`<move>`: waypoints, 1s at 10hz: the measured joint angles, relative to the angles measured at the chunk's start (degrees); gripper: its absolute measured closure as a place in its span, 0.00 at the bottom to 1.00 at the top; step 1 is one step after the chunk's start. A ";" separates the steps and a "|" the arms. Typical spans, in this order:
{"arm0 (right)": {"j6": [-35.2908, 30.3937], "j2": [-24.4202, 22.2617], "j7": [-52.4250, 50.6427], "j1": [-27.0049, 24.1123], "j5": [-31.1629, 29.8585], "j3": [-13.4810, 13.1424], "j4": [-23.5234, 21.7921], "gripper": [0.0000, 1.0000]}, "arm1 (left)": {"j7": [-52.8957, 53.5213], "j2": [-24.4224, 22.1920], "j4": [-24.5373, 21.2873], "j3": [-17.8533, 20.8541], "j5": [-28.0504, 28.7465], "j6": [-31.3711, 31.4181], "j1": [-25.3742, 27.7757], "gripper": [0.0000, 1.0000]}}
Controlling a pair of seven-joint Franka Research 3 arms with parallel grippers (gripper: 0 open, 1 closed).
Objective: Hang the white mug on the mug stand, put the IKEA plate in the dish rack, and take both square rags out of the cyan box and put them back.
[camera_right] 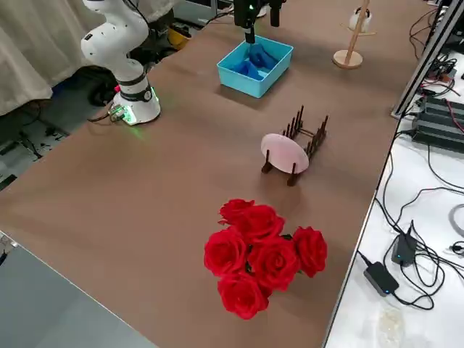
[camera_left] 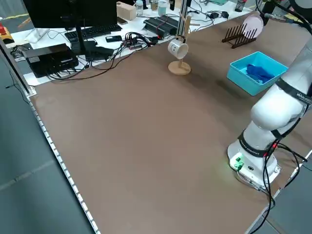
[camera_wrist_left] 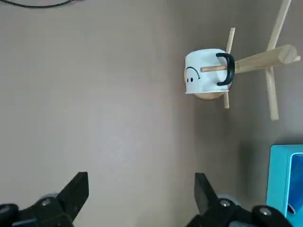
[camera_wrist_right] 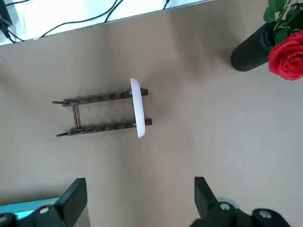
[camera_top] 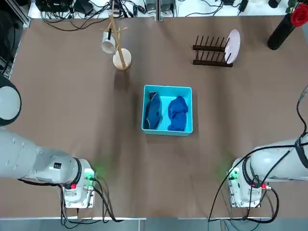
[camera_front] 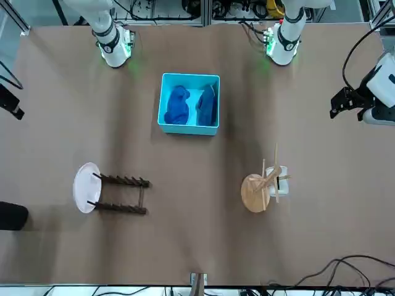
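Note:
The white mug (camera_top: 108,44) hangs on a peg of the light wooden mug stand (camera_top: 121,59) at the far left; the left wrist view shows the mug (camera_wrist_left: 201,78) with a black handle. At the far right, the IKEA plate (camera_top: 233,45) stands on edge at the end of the dark dish rack (camera_top: 210,50). Mid-table, the cyan box (camera_top: 166,128) holds two blue rags (camera_top: 154,111) (camera_top: 177,114) side by side. My left gripper (camera_wrist_left: 140,184) is open, high above bare table. My right gripper (camera_wrist_right: 139,188) is open, high above bare table.
A black vase of red roses (camera_top: 288,24) stands at the far right corner. Cables and electronics (camera_left: 73,44) line the table's far edge. The arm bases (camera_top: 78,186) (camera_top: 245,186) sit at the near edge.

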 joint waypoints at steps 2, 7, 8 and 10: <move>-0.39 0.00 -0.77 0.41 0.00 -0.16 0.01 0.00 | 0.00 0.00 0.01 0.05 0.00 0.00 0.00 0.01; -1.85 0.00 -2.14 3.55 0.00 -3.03 0.01 0.00 | -0.02 -0.03 0.07 0.00 0.00 0.00 -0.01 0.01; -2.08 0.00 -2.22 3.57 0.00 -3.07 0.01 0.00 | -0.02 -0.05 0.09 0.00 0.00 0.00 0.00 0.01; -2.28 0.00 -2.34 3.60 0.00 -3.09 0.01 0.00 | -0.02 -0.11 0.11 0.01 0.00 0.00 0.00 0.01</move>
